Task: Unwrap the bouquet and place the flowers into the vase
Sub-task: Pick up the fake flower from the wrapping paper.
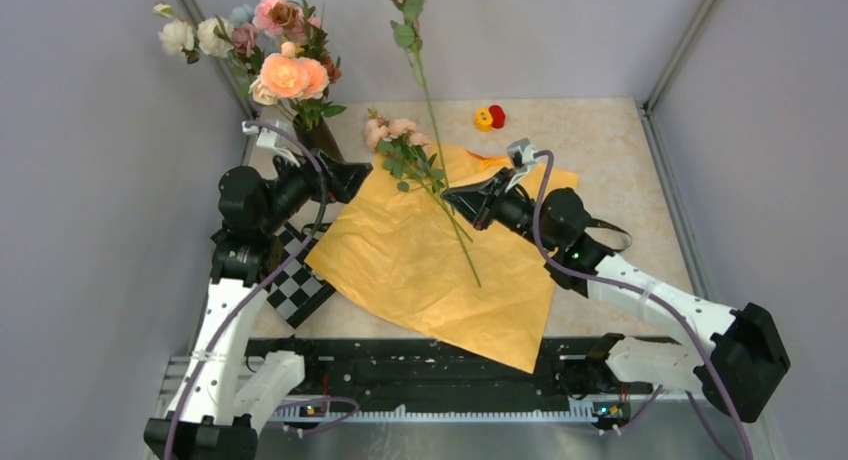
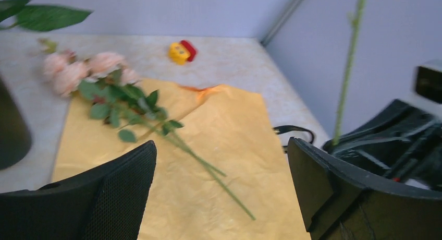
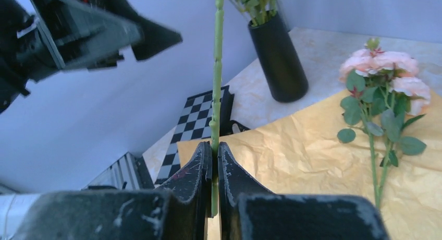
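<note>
Right jaws tight around flower stem [image 3: 217, 83]

no legible text, labels or numbers

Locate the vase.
In the top view the vase stands at the table's far left, just beyond the left gripper and left of the orange paper.
</note>
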